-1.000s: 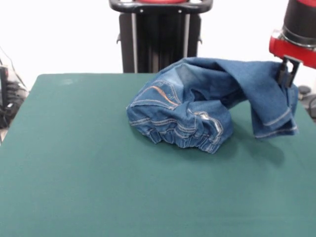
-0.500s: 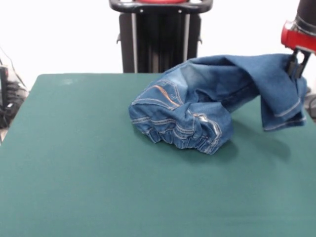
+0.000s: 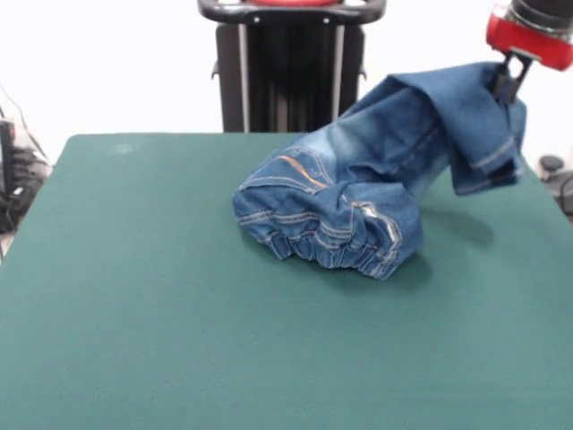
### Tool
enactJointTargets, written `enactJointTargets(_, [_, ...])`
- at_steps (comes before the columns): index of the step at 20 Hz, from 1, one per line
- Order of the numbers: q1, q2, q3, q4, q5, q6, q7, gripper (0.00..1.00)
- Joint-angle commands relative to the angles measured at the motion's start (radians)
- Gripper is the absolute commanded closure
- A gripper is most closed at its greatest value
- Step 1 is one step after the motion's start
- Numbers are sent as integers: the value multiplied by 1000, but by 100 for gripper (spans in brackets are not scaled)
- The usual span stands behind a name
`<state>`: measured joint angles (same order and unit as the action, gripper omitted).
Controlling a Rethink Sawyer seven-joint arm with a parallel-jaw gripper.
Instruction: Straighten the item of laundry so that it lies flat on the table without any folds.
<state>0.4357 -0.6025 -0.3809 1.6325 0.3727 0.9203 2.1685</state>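
One leg of the jeans [image 3: 358, 197] hangs lifted above the table [image 3: 134, 313], pinched in closed jaws [image 3: 503, 82].

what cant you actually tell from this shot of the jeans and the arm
- Front view: the arm is cut off by the top edge; only the red end above the gripper shows.
- Front view: the fingers are sunk in a fold of the jeans, so how much cloth they hold is hidden.
- Front view: the second leg cannot be traced; the bunched pile covers it.
- Front view: the table under the pile is hidden.
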Motion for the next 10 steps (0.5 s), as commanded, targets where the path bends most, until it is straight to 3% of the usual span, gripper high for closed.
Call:
enactJointTargets(1, [55,-15,7,281,-116,-194,120,100])
enactJointTargets(5, [59,5,51,410,-105,-436,182,100])
enactJointTargets(10, [38,-3,130,555,-80,-580,171,100])
